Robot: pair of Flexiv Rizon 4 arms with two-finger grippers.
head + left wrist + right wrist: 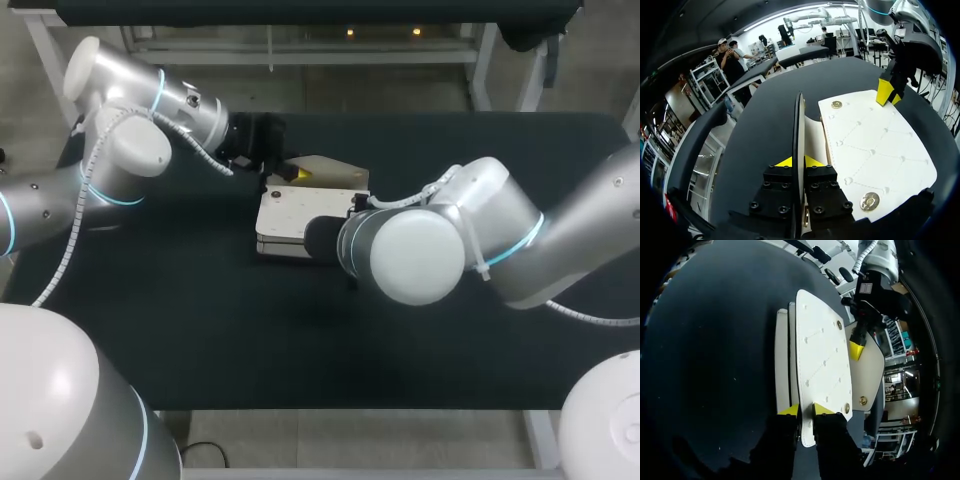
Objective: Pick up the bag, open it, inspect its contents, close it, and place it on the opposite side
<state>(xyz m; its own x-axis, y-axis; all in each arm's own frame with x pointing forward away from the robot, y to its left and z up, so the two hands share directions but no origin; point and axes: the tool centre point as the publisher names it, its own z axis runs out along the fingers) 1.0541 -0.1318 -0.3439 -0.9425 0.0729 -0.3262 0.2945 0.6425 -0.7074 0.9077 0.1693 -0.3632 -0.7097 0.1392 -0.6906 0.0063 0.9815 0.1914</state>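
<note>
Left gripper (799,162) is pinching the raised flap (798,120) of the bag (875,150) at twelve o'clock, right gripper (805,410) clamping its three-o'clock edge; we are judging it light, stiff-panelled, best held by edges.

**Head view:** fixed mount, high above and behind the robot, facing steeply down on the surface (200,330). Distant; the full width is covered. The left arm (110,160) enters from 9 o'clock and the right arm (560,240) from 3 o'clock. The bag (295,215) lies just off centre toward 12 o'clock.

**Left wrist view:** carried on the left arm, facing out along the left fingers (814,161). Very near and low over the bag, which fills the ground ahead.

**Right wrist view:** carried on the right arm, facing out along the right fingers (822,409). Equally near, from the bag's opposite end.

**Shared:** all three cover the bag. Each wrist view takes in the other arm's fingers beyond it.
</note>
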